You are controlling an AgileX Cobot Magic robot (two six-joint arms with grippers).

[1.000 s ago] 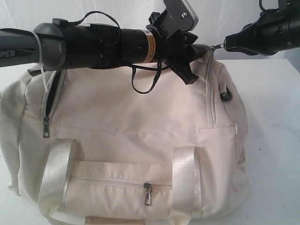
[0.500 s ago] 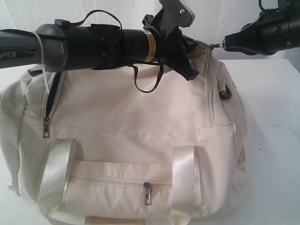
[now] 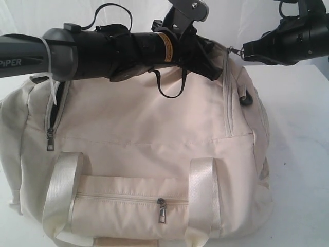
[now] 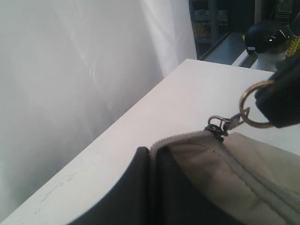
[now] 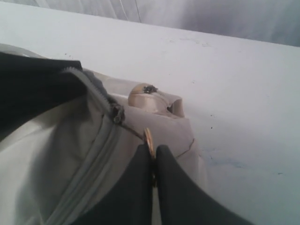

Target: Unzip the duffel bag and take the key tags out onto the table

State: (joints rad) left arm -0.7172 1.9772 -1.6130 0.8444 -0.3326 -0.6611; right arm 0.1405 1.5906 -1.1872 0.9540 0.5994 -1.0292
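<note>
The cream duffel bag (image 3: 149, 123) fills the table (image 3: 298, 128), its top zipper open up to the slider near the right end. My left gripper (image 3: 212, 69) reaches across the bag's top and is shut on the zipper edge (image 4: 183, 138), which runs between its fingers (image 4: 152, 152). My right gripper (image 3: 245, 51) hovers just off the bag's right end, shut on the metal ring (image 5: 149, 138) of the zipper pull (image 4: 218, 125). The slider (image 5: 117, 114) sits close to both grippers. The key tags are hidden.
Two shiny webbing handles (image 3: 61, 190) hang down the front beside a zipped front pocket (image 3: 162, 211). A side zipper pull (image 3: 50, 140) dangles at the left. A white curtain (image 4: 70, 70) backs the table's far edge. A dark rounded object (image 4: 267, 37) stands beyond the table.
My left gripper has closed on the bag's zipper edge. The right gripper has kept its hold on the ring and dipped a little.
</note>
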